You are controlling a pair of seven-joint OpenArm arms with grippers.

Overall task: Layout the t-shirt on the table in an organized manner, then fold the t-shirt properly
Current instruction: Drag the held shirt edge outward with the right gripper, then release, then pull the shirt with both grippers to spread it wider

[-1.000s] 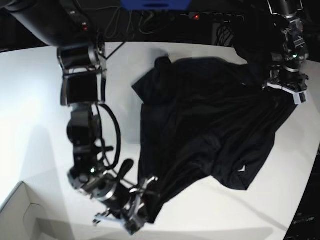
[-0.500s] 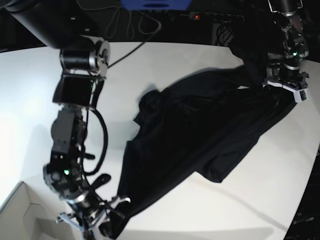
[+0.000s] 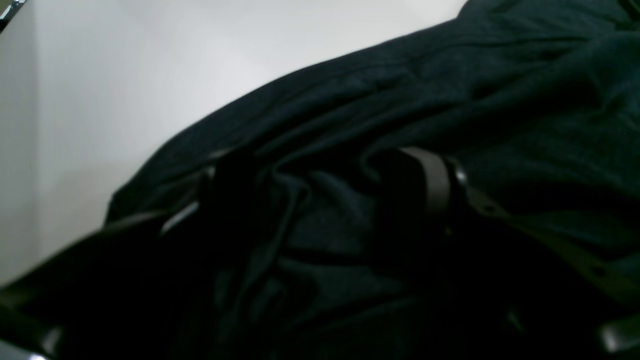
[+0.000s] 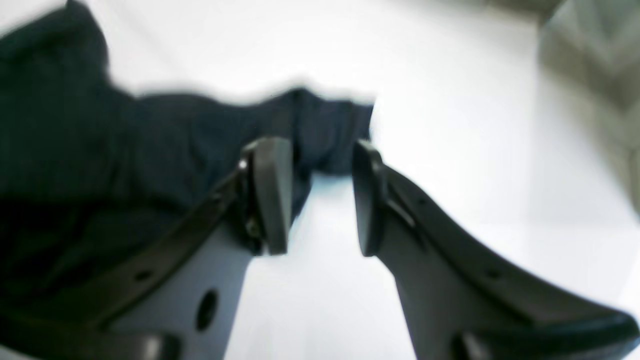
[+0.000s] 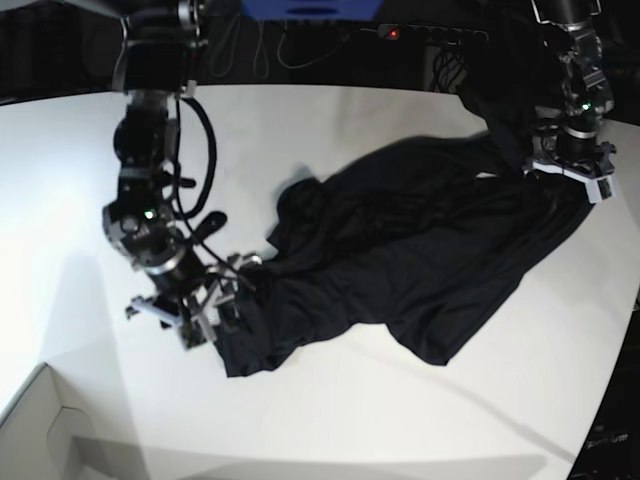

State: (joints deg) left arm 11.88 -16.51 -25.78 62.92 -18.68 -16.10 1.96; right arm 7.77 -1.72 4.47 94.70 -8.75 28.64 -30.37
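Note:
The black t-shirt (image 5: 400, 250) lies rumpled in a slanting band across the white table (image 5: 400, 420), from front left to back right. My left gripper (image 5: 570, 170) is part open at its back-right end. In the left wrist view, folds of the t-shirt (image 3: 450, 75) are bunched over and between the dark fingers (image 3: 435, 180). My right gripper (image 5: 222, 305) hangs at the cloth's front-left end. It is open in the right wrist view, with bare table between its fingers (image 4: 270, 195). The t-shirt's edge (image 4: 100, 150) lies just beyond and to the left.
A white cardboard box corner (image 5: 40, 430) sits at the front left. Cables and a power strip with a red light (image 5: 393, 33) run behind the table's far edge. The table's curved rim (image 5: 610, 380) falls away at the right.
My right gripper has opened and let go of the shirt's front-left corner. It has moved back from the front edge, and that end of the cloth has slackened. The left gripper has stayed put.

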